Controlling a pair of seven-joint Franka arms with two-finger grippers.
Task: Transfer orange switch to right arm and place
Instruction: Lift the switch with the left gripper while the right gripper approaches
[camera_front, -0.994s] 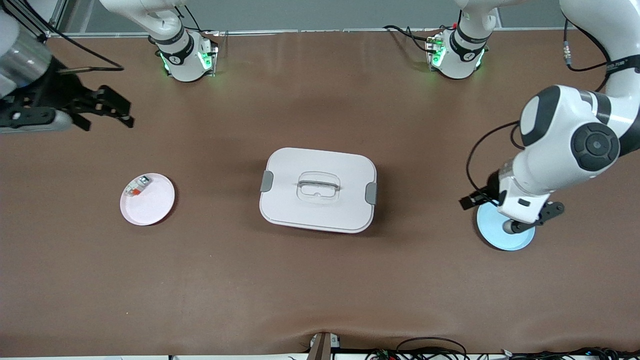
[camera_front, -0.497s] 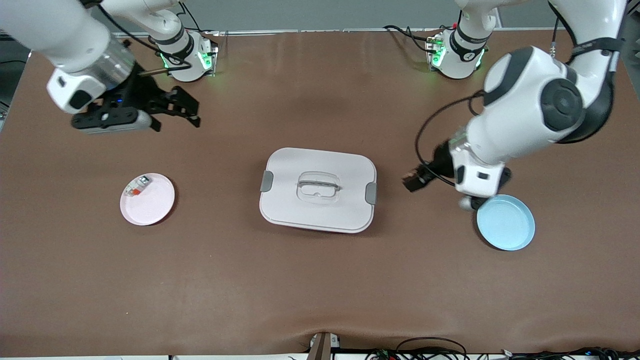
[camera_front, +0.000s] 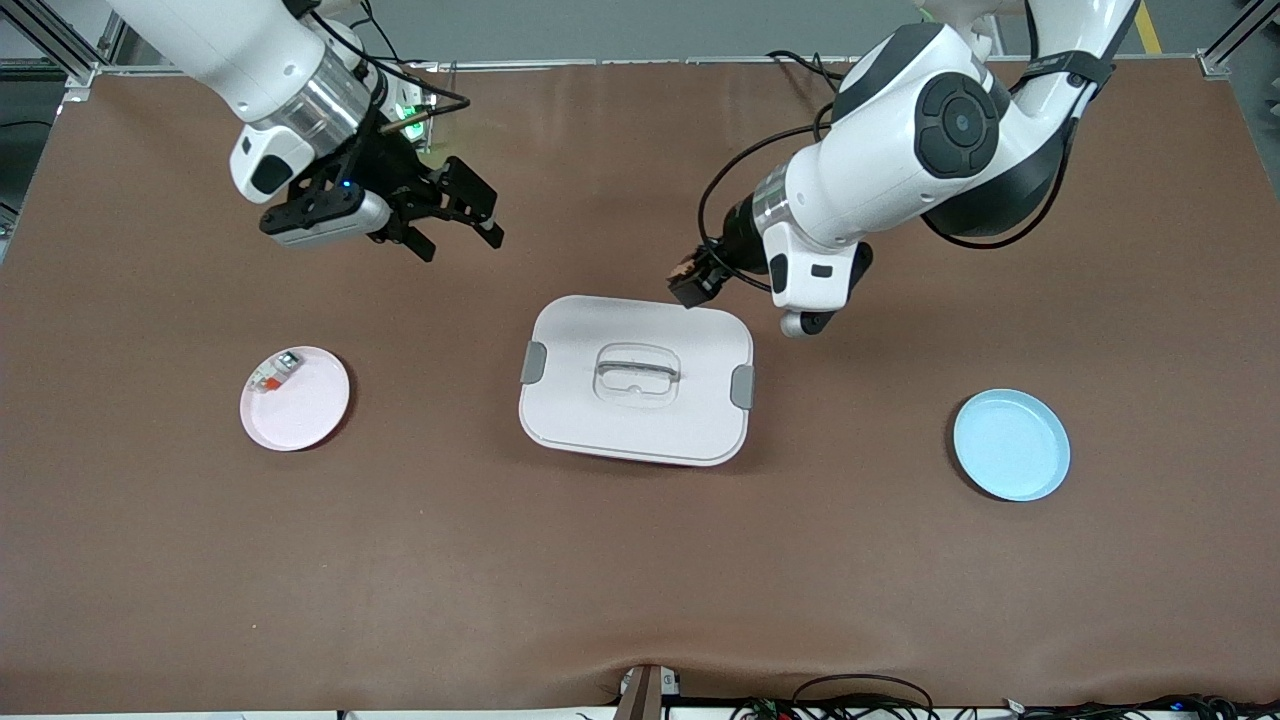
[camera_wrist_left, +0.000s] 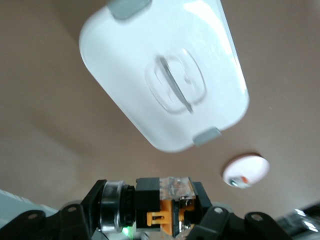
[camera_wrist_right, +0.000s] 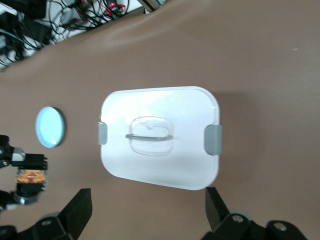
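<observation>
Up in the air over the brown worktop (camera_front: 640, 560), the left arm's pincer (camera_front: 690, 283) is pinching the orange switch (camera_front: 688, 272), a tiny black block with an orange piece showing between the fingers; the left wrist view shows it snug in the grip (camera_wrist_left: 170, 202). It hangs just over the edge of the white lidded box (camera_front: 636, 380), at about one o'clock from the box's clear handle (camera_front: 637, 372). The right arm's pincer (camera_front: 462, 215) hovers over bare worktop at roughly ten o'clock from the box, its two black fingers (camera_front: 482, 205) spread wide with nothing between them; its own wrist camera shows both fingertips (camera_wrist_right: 77, 210) standing well apart, with the box below and the left pincer carrying the switch at the frame's edge. The two pincers are well apart from each other. The box sits in the middle of the worktop with grey latches at either end. At nine o'clock from it lies a pink plate (camera_front: 305, 410) holding a whitish-clear small piece with a red-orange end (camera_front: 274, 372). At about three o'clock from the box lies a light blue plate (camera_front: 1011, 445).
</observation>
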